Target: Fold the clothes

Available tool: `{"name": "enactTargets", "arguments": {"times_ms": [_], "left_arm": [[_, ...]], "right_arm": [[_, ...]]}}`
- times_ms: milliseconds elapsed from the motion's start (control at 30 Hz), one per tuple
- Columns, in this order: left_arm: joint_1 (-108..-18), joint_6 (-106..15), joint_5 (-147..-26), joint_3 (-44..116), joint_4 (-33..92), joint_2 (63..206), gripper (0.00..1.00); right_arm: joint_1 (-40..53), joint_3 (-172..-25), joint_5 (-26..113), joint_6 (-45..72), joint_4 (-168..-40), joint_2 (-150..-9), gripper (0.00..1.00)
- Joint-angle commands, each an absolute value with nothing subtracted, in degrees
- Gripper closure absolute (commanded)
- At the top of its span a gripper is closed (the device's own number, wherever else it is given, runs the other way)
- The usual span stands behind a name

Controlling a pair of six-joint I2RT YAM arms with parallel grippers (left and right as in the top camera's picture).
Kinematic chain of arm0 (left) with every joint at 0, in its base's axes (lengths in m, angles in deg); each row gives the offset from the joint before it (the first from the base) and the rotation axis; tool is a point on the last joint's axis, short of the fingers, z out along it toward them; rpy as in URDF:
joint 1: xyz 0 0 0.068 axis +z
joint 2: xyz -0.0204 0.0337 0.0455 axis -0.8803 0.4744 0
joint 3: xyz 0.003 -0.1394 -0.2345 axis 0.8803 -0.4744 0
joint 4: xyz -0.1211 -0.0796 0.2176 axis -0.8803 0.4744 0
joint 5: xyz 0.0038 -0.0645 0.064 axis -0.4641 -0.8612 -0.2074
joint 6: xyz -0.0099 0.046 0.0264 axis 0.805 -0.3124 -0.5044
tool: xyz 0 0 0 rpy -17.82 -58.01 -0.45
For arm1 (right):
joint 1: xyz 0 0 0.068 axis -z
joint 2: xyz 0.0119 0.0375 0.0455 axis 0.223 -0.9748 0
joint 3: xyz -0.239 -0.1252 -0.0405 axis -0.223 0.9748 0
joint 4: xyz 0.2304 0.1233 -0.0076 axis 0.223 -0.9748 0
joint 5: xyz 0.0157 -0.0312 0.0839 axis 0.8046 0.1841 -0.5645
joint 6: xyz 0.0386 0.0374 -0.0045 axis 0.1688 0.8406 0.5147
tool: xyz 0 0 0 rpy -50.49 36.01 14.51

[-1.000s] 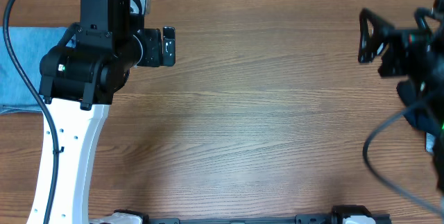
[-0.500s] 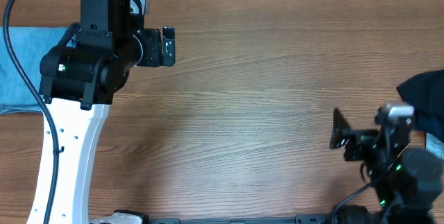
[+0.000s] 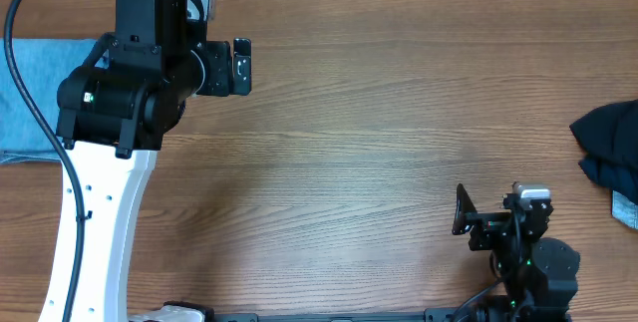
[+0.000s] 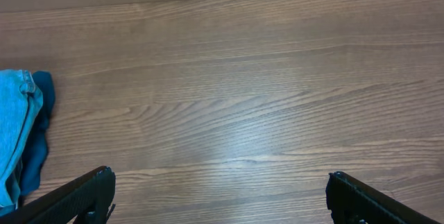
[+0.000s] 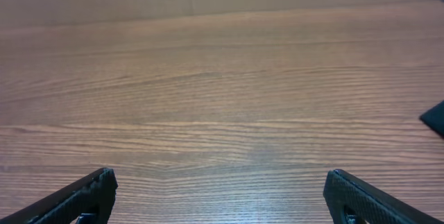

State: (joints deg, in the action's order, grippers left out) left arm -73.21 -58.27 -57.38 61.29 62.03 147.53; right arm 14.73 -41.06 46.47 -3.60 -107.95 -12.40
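Wooden table [image 3: 379, 162], left end effector [image 4: 220, 186] spread wide and empty near pale-blue jeans [image 4: 15, 130], right end effector [image 5: 220, 186] likewise, dark garment [image 3: 608, 143] to its right

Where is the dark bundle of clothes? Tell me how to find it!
Look at the wooden table from above and go to its right edge, about halfway down. The dark navy garment lies crumpled there, partly cut off. It is almost black, unlike the pale-blue cloth on the far left edge.
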Motion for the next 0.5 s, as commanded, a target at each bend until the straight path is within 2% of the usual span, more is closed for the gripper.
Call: {"name": "enactTargets", "arguments": {"times_ms": [0, 467], "left_arm": [[-73.3, -58.9, -57.0, 61.2, 62.1, 147.7, 0.00], [-73.3, -58.9, -57.0, 61.2, 62.1, 147.7, 0.00]], "right_arm": [[14.9, -37.7, 45.3, -3.6, -107.0, -9.0, 0.00], [14.8, -33.3, 45.1, -3.6, -105.9, -9.0, 0.00]]}}
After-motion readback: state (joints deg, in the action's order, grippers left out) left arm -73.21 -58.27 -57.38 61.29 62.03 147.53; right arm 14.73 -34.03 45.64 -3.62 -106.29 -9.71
